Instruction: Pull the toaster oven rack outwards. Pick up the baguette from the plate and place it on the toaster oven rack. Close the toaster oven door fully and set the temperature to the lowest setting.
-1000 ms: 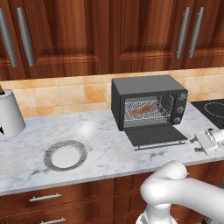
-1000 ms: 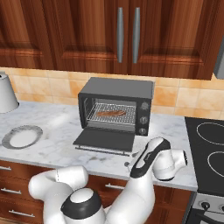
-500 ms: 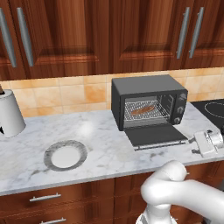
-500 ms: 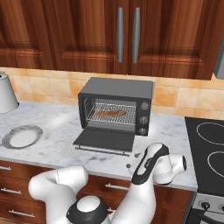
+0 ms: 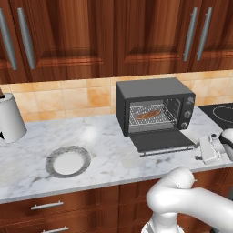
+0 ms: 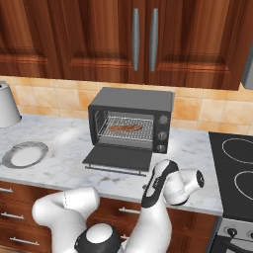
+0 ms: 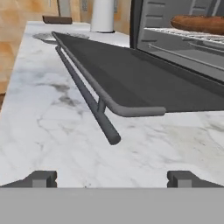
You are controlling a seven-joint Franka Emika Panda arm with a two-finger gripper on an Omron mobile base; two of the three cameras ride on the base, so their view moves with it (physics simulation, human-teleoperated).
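Left base view: oven (image 5: pixel 154 107), dark grey, on the marble counter (image 5: pixel 104 150) against the tiled wall; door (image 5: pixel 161 140) dropped flat toward me, bar handle along its near edge; rack (image 5: pixel 150 116) inside the cavity with the baguette (image 5: pixel 148 114) lying on it; knobs down the right panel. Plate (image 5: pixel 68 162), round, white centre and speckled rim, bare, well to the left of the oven near the counter's front. White canister (image 5: pixel 9 119) at the far left by the wall. My gripper (image 5: pixel 205 149) sits low just right of the door's front corner, close over the counter. Right base view: same oven (image 6: pixel 132 118) with door (image 6: pixel 118 158) down, baguette (image 6: pixel 126 128) on the rack (image 6: pixel 127 129) in the cavity; plate (image 6: pixel 23 154) far left; canister (image 6: pixel 7 104) at the left edge; cooktop (image 6: pixel 234 168) to the right; my arm bends in front of the counter edge, below the door's right end. Hand view: door (image 7: pixel 144 78) seen from its end, lying level, its handle (image 7: pixel 85 94) a thin bar whose near tip points toward me; baguette (image 7: pixel 199 22) at upper right above the rack (image 7: pixel 192 33); canister (image 7: pixel 103 15) in the distance. My fingertips (image 7: pixel 41 178) stand wide apart, holding nothing, near the handle's tip and not touching it.
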